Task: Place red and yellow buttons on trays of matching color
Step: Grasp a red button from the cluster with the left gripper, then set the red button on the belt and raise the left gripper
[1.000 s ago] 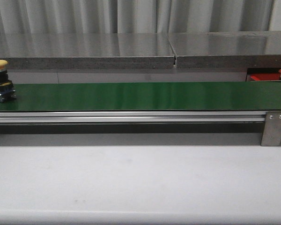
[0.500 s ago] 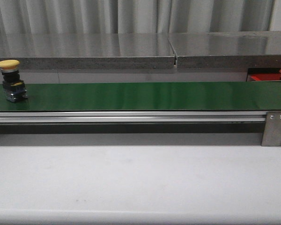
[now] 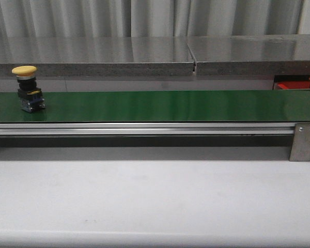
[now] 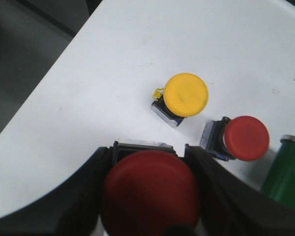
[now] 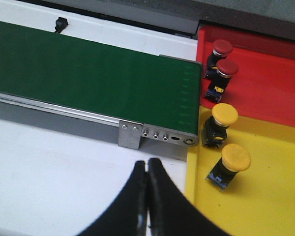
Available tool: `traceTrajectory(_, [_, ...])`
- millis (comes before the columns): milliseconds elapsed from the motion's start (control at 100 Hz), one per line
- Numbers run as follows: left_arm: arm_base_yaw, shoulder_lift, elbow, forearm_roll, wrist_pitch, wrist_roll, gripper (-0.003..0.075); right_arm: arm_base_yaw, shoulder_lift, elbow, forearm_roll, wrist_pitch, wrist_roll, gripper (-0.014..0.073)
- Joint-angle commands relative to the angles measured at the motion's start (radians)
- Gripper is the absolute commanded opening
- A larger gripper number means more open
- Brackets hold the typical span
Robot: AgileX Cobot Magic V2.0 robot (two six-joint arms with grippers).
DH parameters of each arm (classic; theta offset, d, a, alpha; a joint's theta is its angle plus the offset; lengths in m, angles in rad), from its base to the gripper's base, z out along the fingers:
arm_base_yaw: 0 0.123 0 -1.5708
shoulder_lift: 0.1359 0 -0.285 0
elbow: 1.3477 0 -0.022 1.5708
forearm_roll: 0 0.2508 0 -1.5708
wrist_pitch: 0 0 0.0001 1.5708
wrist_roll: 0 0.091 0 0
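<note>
In the left wrist view my left gripper is shut on a glossy red button above a white table. Beyond it on that table lie a yellow button and a red button. Another yellow button stands upright on the green belt at its left end. My right gripper is shut and holds nothing, near the belt's end. The red tray holds two red buttons. Beside it, the yellow tray holds two yellow buttons.
The green belt's end lies next to the loose buttons in the left wrist view. The belt's metal rail and end bracket run along its front. A grey shelf lies behind the belt, white table in front. Neither arm shows in the front view.
The yellow button on the belt has travelled to the right, from the far left edge to a little further in.
</note>
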Motion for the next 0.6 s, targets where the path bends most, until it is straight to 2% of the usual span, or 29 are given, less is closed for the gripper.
traceTrajectory(0, [0.002, -0.129, 0.029, -0.04, -0.047, 0.005, 0.0185, 0.001, -0.001, -0.023, -0.009, -0.069, -0.008, -0.0118])
traceTrajectory(270, [-0.022, -0.264, 0.194, -0.095, -0.085, 0.013, 0.0185, 0.001, -0.001, -0.023, -0.009, -0.069, -0.008, -0.0118])
traceTrajectory(590, [-0.161, -0.271, 0.202, -0.094, -0.077, 0.059, 0.0185, 0.001, -0.001, -0.023, -0.009, -0.069, -0.008, -0.0118])
